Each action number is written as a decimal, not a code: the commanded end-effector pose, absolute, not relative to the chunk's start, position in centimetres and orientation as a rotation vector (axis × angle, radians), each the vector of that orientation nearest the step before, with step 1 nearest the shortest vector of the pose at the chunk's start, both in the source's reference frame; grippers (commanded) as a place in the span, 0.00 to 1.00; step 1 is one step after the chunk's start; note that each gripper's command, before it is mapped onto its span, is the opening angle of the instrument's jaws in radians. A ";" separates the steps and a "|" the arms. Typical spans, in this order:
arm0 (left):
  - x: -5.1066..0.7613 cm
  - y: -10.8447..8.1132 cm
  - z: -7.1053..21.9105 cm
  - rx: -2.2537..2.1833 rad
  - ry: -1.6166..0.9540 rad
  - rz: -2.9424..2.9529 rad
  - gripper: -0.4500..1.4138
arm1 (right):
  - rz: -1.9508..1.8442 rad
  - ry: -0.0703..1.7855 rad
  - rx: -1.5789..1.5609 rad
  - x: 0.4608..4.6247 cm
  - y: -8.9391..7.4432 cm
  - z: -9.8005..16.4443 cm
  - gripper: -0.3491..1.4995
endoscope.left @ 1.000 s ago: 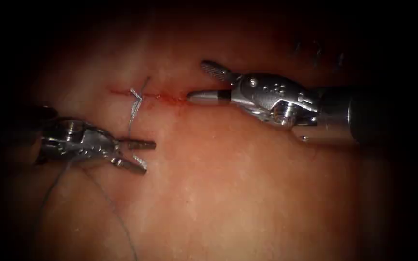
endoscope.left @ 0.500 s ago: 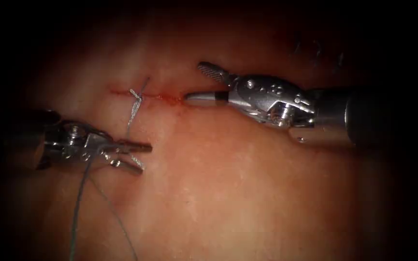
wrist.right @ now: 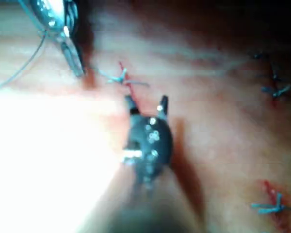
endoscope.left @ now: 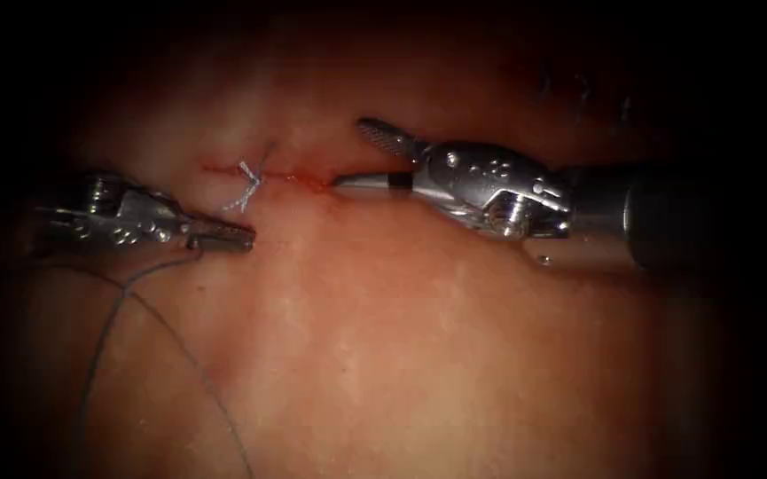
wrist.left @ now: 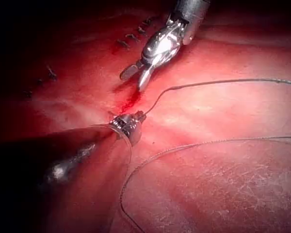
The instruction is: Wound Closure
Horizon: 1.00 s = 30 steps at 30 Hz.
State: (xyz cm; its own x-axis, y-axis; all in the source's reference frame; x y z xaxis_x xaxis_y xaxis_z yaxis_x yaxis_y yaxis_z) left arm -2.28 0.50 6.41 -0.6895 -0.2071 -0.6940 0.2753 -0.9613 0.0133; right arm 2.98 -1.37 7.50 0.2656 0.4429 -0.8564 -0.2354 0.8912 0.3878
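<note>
Tissue [endoscope.left: 418, 355] pinkish-orange; cut [endoscope.left: 285, 176] edged with red fluid [endoscope.left: 316, 182]; knot [endoscope.left: 248, 182] pale grey-white; thread [endoscope.left: 161, 328] grey; right claw [endoscope.left: 361, 155] silver with cross-hatched face.

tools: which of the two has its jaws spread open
The right tool, coming in from the endoscope view's right: its jaws are spread in a V by the red fluid on the cut, holding nothing. The left tool is shut on the thread.

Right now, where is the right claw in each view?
Endoscope: right claw, open and empty, right of the knot, lower jaw at the red fluid on the cut.
Left wrist: beyond the left claw, which is shut on thread.
Right wrist: its own, just short of the knot.
Shared landmark: the red fluid.
</note>
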 end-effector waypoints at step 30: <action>-2.03 1.1 6.2 1.247 0.043 -2.755 0.00 | 0.280 1.210 0.058 3.97 -1.5 7.4 0.98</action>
